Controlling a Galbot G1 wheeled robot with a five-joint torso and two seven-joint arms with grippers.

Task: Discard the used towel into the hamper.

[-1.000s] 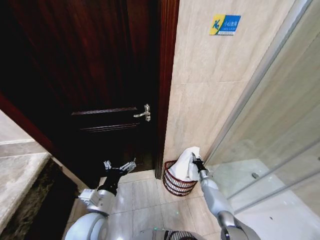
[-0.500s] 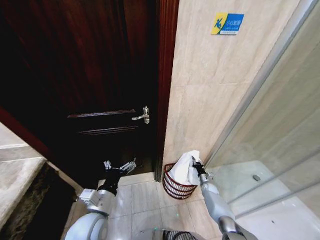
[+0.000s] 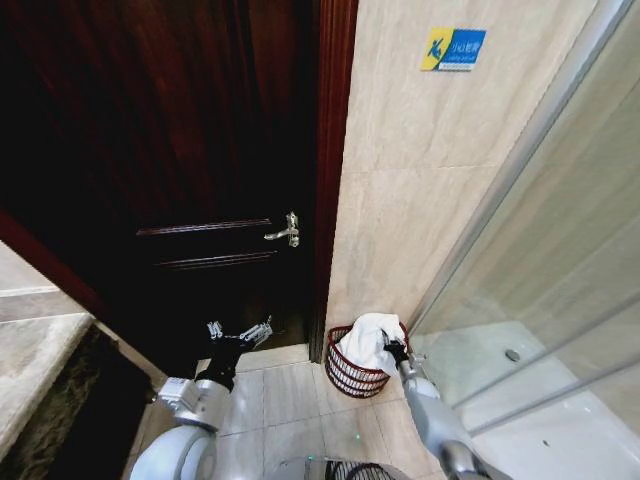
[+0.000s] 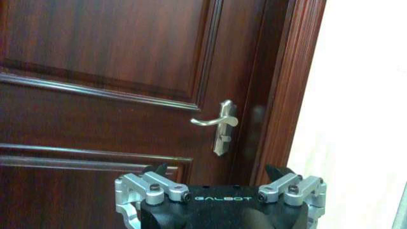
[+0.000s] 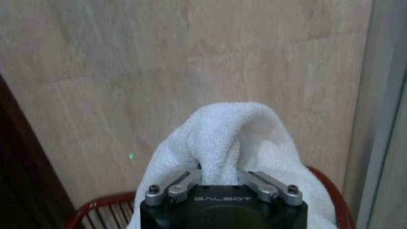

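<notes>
The white used towel [image 3: 366,339] lies bunched in the mouth of the hamper [image 3: 352,377], a small reddish-brown wire basket on the floor by the tiled wall. My right gripper [image 3: 395,350] sits at the hamper's rim, shut on the towel. In the right wrist view the towel [image 5: 224,138] rises in a fold between the fingers of the right gripper [image 5: 220,177], with the hamper's red rim [image 5: 95,208] below it. My left gripper [image 3: 240,333] hangs open near the dark door, holding nothing; the left wrist view shows the left gripper [image 4: 219,175] facing the door.
A dark wooden door [image 3: 200,150] with a silver lever handle [image 3: 288,232] stands left of the hamper. A glass shower partition [image 3: 540,300] runs along the right. A stone counter edge [image 3: 40,370] is at the far left. Beige floor tiles [image 3: 290,395] lie in front.
My right gripper has come down with the towel, which now sits lower in the hamper. The left arm has stayed still. The head camera shifted slightly early on.
</notes>
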